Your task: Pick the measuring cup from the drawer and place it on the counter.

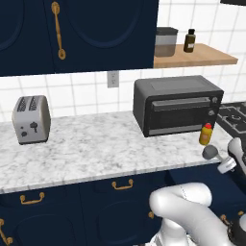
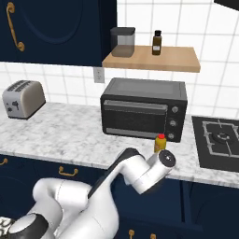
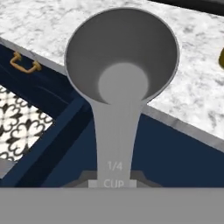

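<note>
Measuring cup (image 3: 121, 65) handle reads "1/4 CUP", in end effector (image 3: 112, 180).

Bright, even rendered light; soft shadows, slight pixel blur.

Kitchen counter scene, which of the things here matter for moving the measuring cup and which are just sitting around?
Part of the job:
- measuring cup, handle toward the gripper, bowl at the counter edge
- drawer, open below it
- counter, where it goes

Just lying about:
- yellow bottle
- toaster
- toaster oven
- jar and dark bottle on the shelf
- hob
</note>
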Tool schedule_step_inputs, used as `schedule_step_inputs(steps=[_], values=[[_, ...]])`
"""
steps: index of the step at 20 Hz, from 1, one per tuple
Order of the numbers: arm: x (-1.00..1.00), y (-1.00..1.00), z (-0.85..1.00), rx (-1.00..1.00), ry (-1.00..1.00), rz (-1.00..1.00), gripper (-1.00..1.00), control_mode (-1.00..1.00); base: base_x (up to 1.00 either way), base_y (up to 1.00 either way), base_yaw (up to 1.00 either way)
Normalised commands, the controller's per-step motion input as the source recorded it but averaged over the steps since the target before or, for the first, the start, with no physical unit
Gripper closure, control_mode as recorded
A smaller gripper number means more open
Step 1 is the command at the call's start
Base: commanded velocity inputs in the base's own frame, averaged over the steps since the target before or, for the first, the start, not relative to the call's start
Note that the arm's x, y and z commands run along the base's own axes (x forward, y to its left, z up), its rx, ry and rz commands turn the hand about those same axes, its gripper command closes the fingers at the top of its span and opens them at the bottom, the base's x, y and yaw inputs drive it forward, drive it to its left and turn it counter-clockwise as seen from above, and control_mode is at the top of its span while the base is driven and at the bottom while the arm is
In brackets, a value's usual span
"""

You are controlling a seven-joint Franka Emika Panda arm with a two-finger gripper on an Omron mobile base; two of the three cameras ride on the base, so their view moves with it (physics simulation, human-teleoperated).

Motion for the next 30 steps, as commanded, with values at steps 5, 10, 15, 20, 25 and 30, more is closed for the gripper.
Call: schedule_step_inputs(steps=[5,10,15,20,25,30], values=[[0.65,1.00,0.03,-0.06,-0.01,0.31,1.00,-1.00,0.00,0.00,0.00],[0.99,0.55,0.12,-0.01,0.16,0.24,1.00,-1.00,0.00,0.00,0.00],[0.95,0.21,0.03,0.00,0.15,0.22,1.00,-1.00,0.00,0.00,0.00],[0.69,0.11,-0.04,0.00,0.00,0.15,1.00,-1.00,0.00,0.00,0.00],[0.53,0.06,-0.34,0.00,-0.10,0.10,-1.00,-1.00,0.00,0.00,0.00],[0.29,0.03,-0.40,0.00,-0.12,0.10,-1.00,-1.00,0.00,0.00,0.00]])
